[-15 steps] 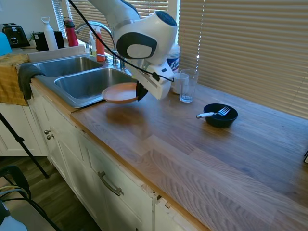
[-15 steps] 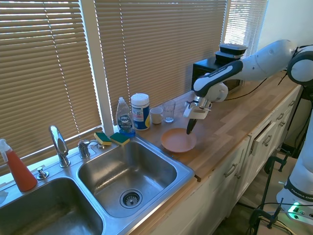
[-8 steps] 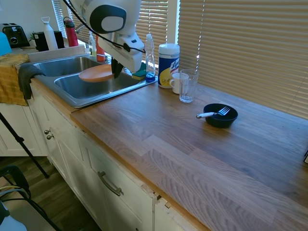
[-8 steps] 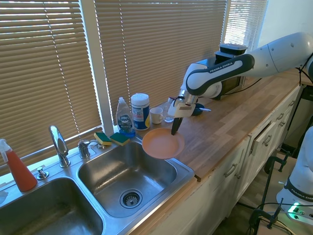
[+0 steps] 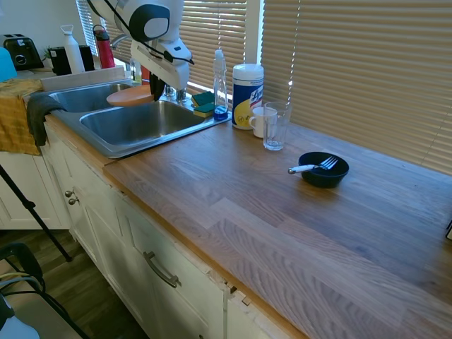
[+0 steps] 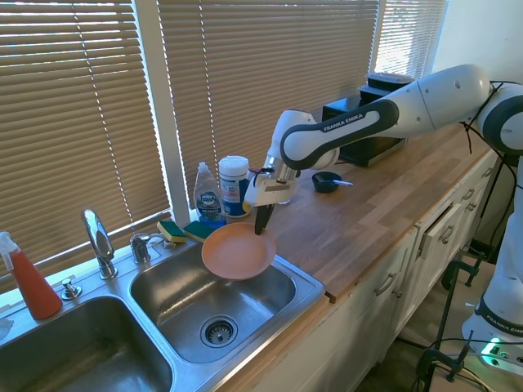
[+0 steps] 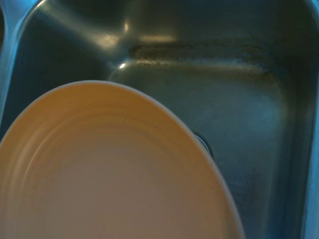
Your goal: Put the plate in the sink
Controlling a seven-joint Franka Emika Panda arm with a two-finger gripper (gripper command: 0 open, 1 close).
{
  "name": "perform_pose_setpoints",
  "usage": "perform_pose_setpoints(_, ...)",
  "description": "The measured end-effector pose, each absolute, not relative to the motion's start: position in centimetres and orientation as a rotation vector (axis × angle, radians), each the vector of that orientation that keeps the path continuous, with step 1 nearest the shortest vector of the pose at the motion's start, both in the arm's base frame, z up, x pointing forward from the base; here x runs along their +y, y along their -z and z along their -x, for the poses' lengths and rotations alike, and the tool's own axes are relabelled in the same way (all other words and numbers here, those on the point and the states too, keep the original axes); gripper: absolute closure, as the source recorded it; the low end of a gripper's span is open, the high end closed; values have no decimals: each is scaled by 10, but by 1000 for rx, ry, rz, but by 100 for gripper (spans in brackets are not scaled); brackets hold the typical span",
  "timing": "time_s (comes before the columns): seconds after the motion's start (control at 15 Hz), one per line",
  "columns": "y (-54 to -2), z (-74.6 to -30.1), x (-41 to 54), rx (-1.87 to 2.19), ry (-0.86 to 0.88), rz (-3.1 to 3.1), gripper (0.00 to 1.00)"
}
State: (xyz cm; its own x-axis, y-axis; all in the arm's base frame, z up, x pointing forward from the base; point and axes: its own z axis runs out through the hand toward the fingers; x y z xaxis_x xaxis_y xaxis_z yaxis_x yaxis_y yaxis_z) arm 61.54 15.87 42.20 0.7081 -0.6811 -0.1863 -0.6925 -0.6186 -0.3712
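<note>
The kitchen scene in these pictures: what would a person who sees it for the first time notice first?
First, the salmon-orange plate, which the gripper holds by its rim in the air above the sink, over the basin nearer the wooden counter. Next, the long white arm that reaches across that counter to the sink. Then the black bowl with a fork, alone on the counter by the blinds.

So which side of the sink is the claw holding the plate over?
The basin nearer the wooden counter, the one of the sink with the round drain showing. The claw holds the plate above it; the other basin sits beside the red spray bottle.
</note>
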Motion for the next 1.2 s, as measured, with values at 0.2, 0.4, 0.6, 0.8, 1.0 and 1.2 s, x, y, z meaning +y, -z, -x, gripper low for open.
perform_pose_setpoints(0.2,-397,-635,186,1002,-73,2516,100)
perform_pose_setpoints(0.4,-363,-662,206,977,-114,2528,100)
perform_pose_setpoints(0.6,-327,-678,224,951,-173,2562,100)
perform_pose_setpoints(0.8,-295,-687,231,958,-224,2587,100)
perform_pose_setpoints(1.0,-269,-691,231,976,-276,2601,0)
perform_pose_setpoints(1.2,-255,-702,237,981,-319,2609,0)
